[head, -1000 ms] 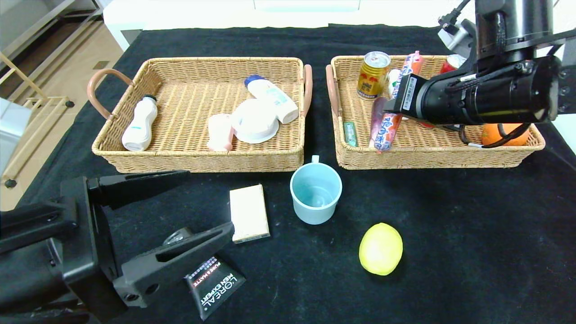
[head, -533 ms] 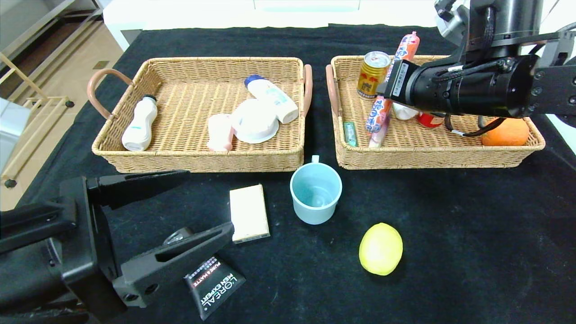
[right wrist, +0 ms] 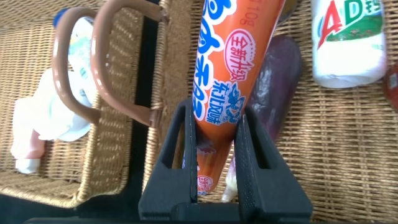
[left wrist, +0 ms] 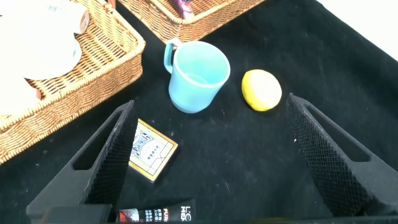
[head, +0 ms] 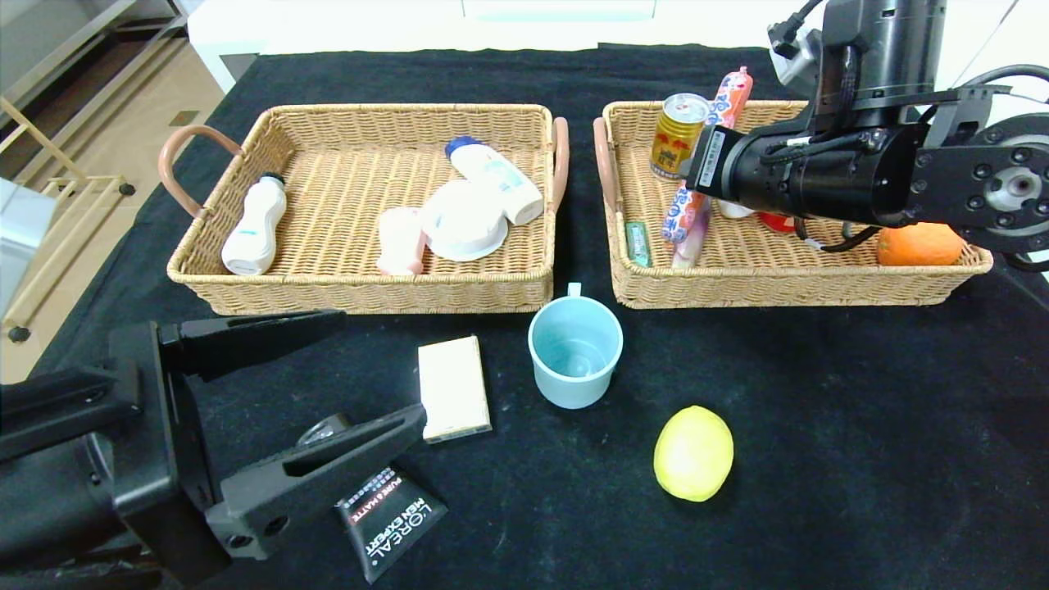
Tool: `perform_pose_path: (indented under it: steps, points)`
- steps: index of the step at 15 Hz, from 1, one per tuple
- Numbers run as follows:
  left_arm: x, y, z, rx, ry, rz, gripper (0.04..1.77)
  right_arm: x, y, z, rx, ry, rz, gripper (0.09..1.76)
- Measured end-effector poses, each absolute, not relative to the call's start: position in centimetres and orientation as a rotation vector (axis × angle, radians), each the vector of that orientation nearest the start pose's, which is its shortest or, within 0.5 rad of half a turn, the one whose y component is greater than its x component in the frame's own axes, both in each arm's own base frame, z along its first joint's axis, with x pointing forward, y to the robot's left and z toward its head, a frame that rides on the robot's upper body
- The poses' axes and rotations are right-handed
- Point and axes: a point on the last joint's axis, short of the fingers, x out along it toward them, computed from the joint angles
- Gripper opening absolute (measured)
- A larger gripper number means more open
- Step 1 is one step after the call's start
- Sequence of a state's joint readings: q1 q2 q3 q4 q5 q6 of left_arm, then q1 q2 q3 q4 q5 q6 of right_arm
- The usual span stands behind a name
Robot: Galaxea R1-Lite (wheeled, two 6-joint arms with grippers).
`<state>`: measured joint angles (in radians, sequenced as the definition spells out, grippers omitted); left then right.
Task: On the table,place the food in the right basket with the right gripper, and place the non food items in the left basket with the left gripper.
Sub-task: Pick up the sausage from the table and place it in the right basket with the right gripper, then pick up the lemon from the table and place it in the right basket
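Black table (head: 819, 393) — right gripper (right wrist: 214, 149) clamps sausage (right wrist: 233, 68) above right basket (head: 787, 283).

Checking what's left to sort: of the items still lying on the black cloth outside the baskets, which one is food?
The yellow lemon, alone near the table's front. The blue mug, cream box and L'Oreal tube aren't food.

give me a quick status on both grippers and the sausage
Right gripper shut on long orange-red wrapped sausage, over tan wicker right basket. Left gripper open, parked near-left over black-cloth table. Purple sausage lies beneath; drop otherwise looks clear.
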<state>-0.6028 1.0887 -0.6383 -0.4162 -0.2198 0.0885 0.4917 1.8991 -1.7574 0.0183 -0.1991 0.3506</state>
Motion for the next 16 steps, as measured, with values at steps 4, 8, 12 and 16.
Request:
perform_pose_path:
  steps: [4, 8, 12, 16]
  points:
    - [12.3, -9.1, 25.4, 0.09, -0.002, -0.823, 1.72, 33.9, 17.5, 31.7, 0.294, 0.199, 0.257, 0.9]
    - [12.3, -9.1, 25.4, 0.09, -0.002, -0.822, 1.72, 33.9, 17.5, 31.6, 0.29, 0.205, 0.255, 1.23]
    - [12.3, -9.1, 25.4, 0.09, -0.002, -0.822, 1.72, 33.1, 17.5, 31.9, 0.269, 0.215, 0.218, 1.42]
    - [12.4, -9.0, 25.4, 0.091, -0.003, -0.816, 1.72, 30.5, 18.1, 31.9, 0.202, 0.299, 0.18, 1.53]
